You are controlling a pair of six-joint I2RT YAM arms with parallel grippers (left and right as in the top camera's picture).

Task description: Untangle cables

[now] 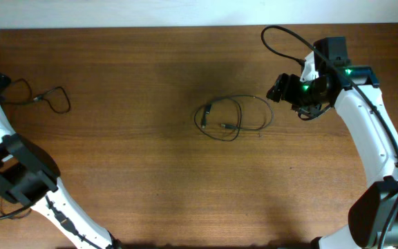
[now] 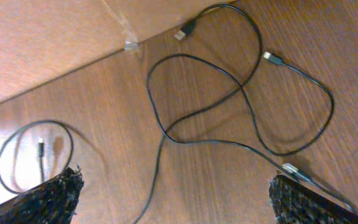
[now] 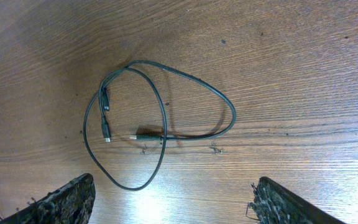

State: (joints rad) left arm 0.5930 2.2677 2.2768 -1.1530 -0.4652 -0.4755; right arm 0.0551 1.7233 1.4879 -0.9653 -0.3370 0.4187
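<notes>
On the brown wooden table [image 1: 150, 194], a thin black looped cable [image 1: 41, 97] is laid at the far left, running left-right. A thin black coiled cable [image 1: 226, 126] is seen at centre, its oval stretched left-right. The left gripper [image 2: 176, 193] and right gripper [image 3: 173, 199] are spread wide, holding nothing.

Wood-grain table [image 3: 291, 62], matt; cables [image 3: 146, 133] smooth black, prob. rubber.

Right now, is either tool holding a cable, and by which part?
Nothing held. Left tool and right tool are open; cables lie loose on the table.
</notes>
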